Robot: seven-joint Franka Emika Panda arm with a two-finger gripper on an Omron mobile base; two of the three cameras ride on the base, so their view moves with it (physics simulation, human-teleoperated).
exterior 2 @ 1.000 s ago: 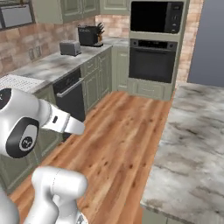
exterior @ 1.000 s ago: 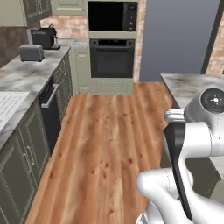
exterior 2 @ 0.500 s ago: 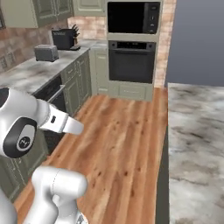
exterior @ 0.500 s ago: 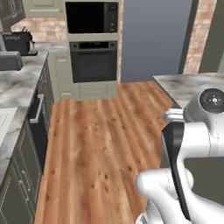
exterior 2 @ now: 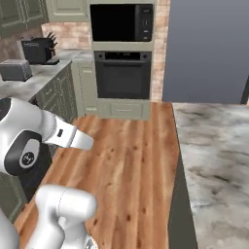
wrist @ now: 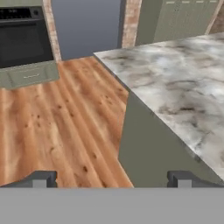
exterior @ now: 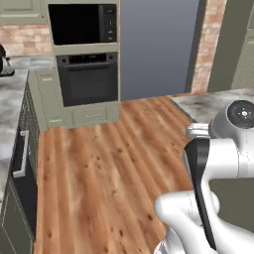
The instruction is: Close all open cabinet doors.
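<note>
My gripper (wrist: 111,180) is open, its two dark fingertips (wrist: 41,179) set wide apart with nothing between them. It hangs over the wood floor beside the corner of a marble island counter (wrist: 175,83). Beyond that counter stand sage-green cabinet doors (wrist: 188,19) with recessed panels, and a strip of them shows at the right edge of the left base view (exterior: 244,49). I cannot tell whether they stand open. The bottom edge of an upper cupboard (exterior 2: 68,7) shows left of the microwave.
A built-in oven (exterior: 88,79) with a microwave (exterior: 82,24) above it stands ahead, a flat blue-grey fridge front (exterior: 156,47) to its right. The left counter (exterior 2: 29,80) carries a toaster (exterior 2: 14,70) and knife block (exterior 2: 39,48). Wood floor (exterior: 104,163) lies open between counter and island.
The whole picture has shifted: the base has turned right, so the oven stack and left counter slid left and the island came closer. The arm keeps its pose, gripper still open.
</note>
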